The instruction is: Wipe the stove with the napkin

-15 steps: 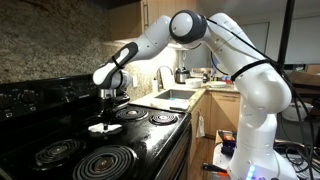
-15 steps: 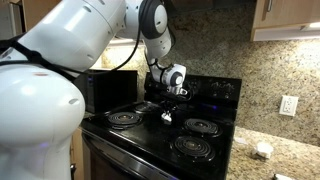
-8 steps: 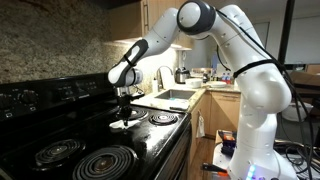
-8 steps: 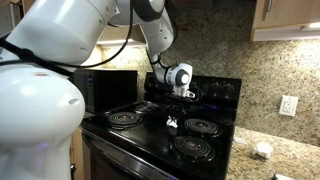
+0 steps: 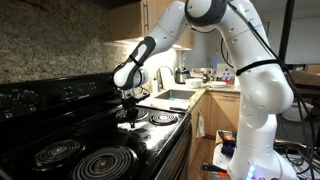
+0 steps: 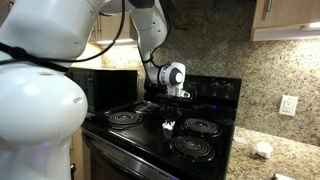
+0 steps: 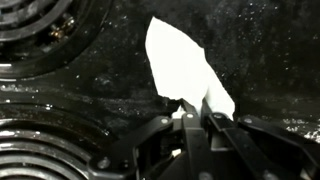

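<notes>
Glossy black enamel, flecked with reflections, covers the stove (image 7: 270, 60) in your wrist view, with ribbed coil burners (image 7: 45, 35) off to one side. Your gripper (image 7: 197, 120) has its fingers pinched together on one end of the thin white napkin (image 7: 180, 60). It lies on the bare top between burners, a smooth tapered leaf shape. Its long axis runs away from the fingertips to a pointed tip.

One stove (image 5: 150, 140), four coil burners (image 5: 100, 162), one napkin (image 7: 180, 62), one sink (image 5: 175, 97)
</notes>
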You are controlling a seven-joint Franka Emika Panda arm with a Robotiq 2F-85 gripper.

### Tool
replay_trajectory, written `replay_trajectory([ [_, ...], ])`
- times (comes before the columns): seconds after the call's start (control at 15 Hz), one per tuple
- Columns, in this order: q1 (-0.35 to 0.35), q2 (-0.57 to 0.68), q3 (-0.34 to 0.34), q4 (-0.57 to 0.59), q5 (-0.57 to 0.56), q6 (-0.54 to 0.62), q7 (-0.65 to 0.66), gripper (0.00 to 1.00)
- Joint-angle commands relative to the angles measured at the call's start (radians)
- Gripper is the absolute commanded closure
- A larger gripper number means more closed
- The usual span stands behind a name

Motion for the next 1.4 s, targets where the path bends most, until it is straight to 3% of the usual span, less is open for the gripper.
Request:
replay_trajectory([
  [0.0,0.148,-0.077,-0.077,-0.196,-0.032,0.117,0.271,0.92],
  [0.27,0.353,-0.174,-0.222,-0.351,-0.068,0.184,0.568,0.92],
  [0.4,0.436,-0.197,-0.275,-0.37,-0.105,0.159,0.716,0.93],
  [0.47,0.289,-0.172,-0.157,-0.279,-0.097,0.148,0.607,0.93],
  [0.6,0.324,-0.194,-0.171,-0.31,-0.116,0.147,0.687,0.93],
  [0.8,0.328,-0.2,-0.171,-0.318,-0.116,0.147,0.697,0.92],
  [1.33,0.175,-0.184,-0.109,-0.343,-0.105,0.171,0.684,0.92],
])
